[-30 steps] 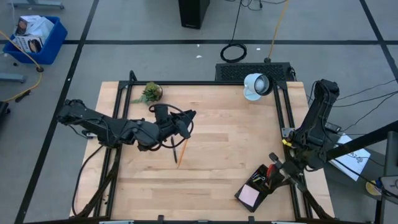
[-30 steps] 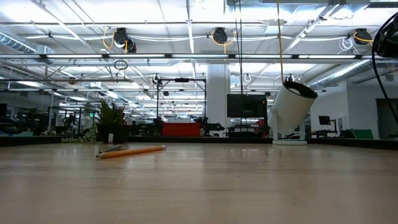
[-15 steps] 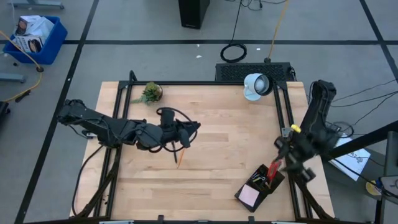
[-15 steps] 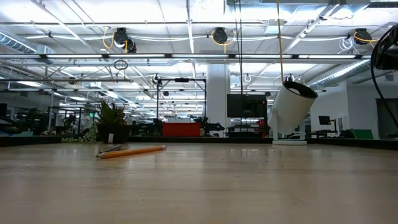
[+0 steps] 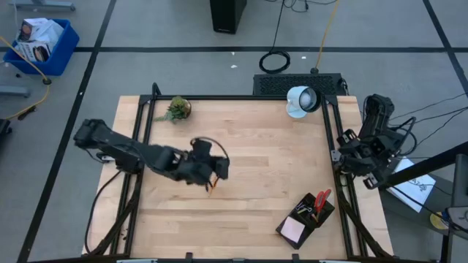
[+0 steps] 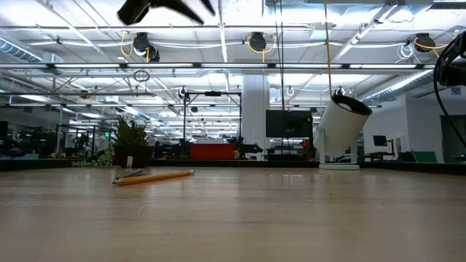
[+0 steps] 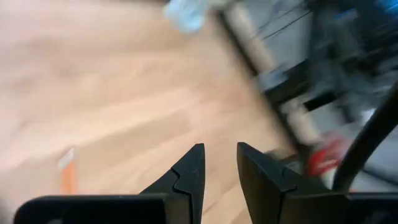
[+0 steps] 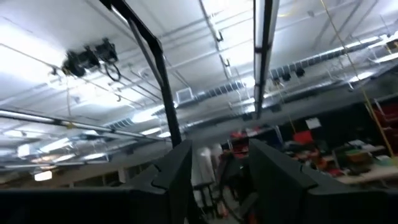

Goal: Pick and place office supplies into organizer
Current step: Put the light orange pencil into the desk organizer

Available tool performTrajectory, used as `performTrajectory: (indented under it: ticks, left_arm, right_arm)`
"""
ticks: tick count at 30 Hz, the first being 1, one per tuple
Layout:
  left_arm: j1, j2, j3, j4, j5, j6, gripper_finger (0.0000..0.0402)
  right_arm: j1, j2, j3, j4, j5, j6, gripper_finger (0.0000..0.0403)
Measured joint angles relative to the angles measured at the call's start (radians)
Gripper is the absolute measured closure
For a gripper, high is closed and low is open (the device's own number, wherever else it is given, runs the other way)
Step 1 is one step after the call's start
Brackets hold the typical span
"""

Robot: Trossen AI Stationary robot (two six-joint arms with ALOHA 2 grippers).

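An orange-yellow pencil [image 5: 210, 187] lies flat on the wood table near the middle, and shows in the low view [image 6: 154, 176] with a thin grey item beside it. My left gripper [image 5: 221, 169] hovers well above it, open and empty [image 7: 219, 150]; only its tip [image 6: 166, 9] shows in the low view. The black organizer [image 5: 330, 212] sits at the table's near right corner with the red-handled scissors [image 5: 322, 197] and the pink sticky-note pad [image 5: 294, 230] in it. My right gripper [image 8: 217, 146] is open and empty, pulled back past the table's right edge and pointing up at the ceiling.
A small green potted plant [image 5: 176, 109] stands at the far left, and a round white lamp [image 5: 300, 99] at the far right. A black box with cables [image 5: 296, 82] sits beyond the far edge. Bare wood lies between the pencil and the organizer.
My left gripper moved toward the near edge, over the pencil, and now shows at the top of the low view. My right gripper drew back from the organizer toward the table's right edge and tipped upward. The scissors stayed in the organizer.
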Motion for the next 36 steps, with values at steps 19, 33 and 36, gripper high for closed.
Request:
performTrajectory:
  ticks: [19,33,36]
  left_arm:
    - [-0.016,0.359,0.001,-0.260,0.263,-0.381,0.0305]
    - [-0.009,0.460,0.001,-0.268,0.281,-0.437,0.0304]
    - [-0.009,0.460,0.001,-0.287,0.276,-0.437,0.0304]
  right_arm:
    - [0.000,0.023,0.040,-0.017,0.154,-0.055,0.0261]
    - [0.000,0.023,0.041,0.006,0.180,-0.023,0.0268]
    - [0.000,0.023,0.041,0.006,0.182,-0.025,0.0268]
